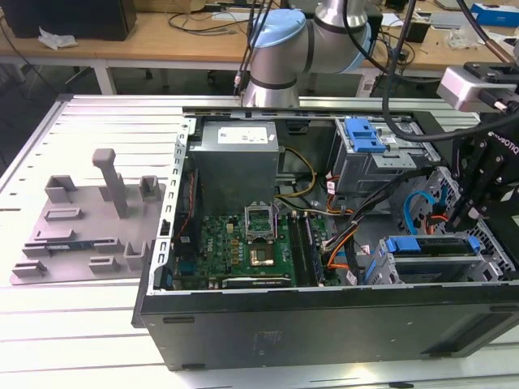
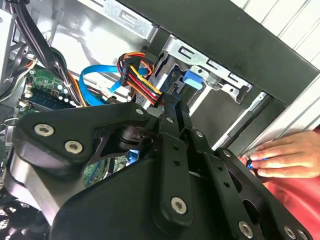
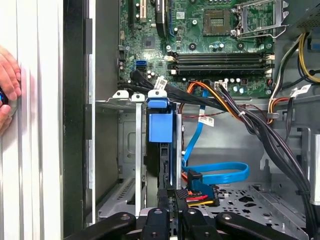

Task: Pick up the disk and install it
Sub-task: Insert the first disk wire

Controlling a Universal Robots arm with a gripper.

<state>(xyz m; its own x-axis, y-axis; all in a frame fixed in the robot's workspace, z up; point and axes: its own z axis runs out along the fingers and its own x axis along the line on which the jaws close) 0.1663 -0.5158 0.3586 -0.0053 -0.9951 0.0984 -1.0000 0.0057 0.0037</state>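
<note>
The gripper (image 3: 171, 196) looks clamped on the near end of the disk (image 3: 161, 127). The disk stands on edge inside the cage (image 3: 137, 150), its long axis pointing straight away from the gripper.

Exterior view: high, oblique, at a distance, over the open black metal computer case (image 1: 324, 324). Both wrist views: close inside that case, facing the grey metal drive cage (image 3: 131, 150). All three views share this cage and the green printed motherboard (image 1: 243, 243).

disk (image 3: 161, 125), blue carrier end showing, upright on edge, slotted into metal drive cage (image 3: 127, 100)
</note>
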